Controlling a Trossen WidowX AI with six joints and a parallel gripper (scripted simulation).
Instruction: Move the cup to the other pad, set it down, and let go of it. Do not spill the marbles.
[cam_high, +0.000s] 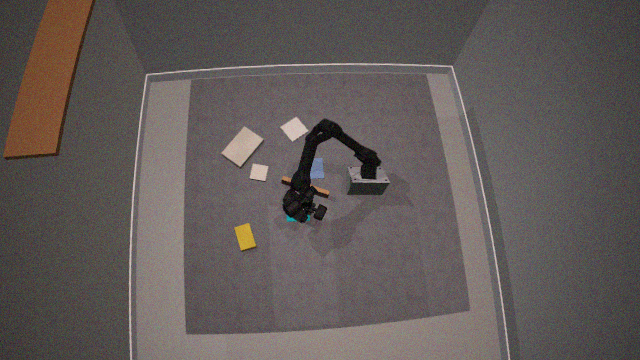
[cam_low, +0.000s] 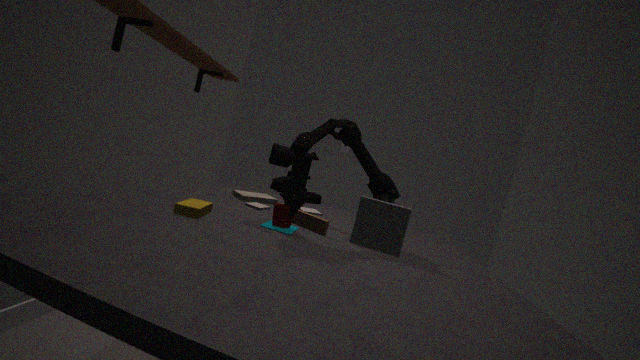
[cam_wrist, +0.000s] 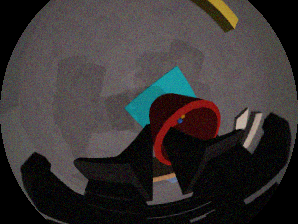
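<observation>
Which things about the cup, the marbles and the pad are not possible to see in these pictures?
- Marbles: wrist view shows only a small blue-yellow speck inside the red cup; count unreadable.
- Cup: top view, hidden under the gripper.
- Teal pad: top view shows only a sliver; the arm covers the rest.
- Fingers against the cup wall: exterior view too dark and small.

A red cup (cam_low: 281, 215) stands upright on a flat turquoise pad (cam_low: 280, 227), its open rim (cam_wrist: 188, 123) facing up. Inside, small marbles (cam_wrist: 180, 121) are barely visible. The other pad (cam_high: 317, 168), pale blue, lies nearby, partly hidden.
</observation>
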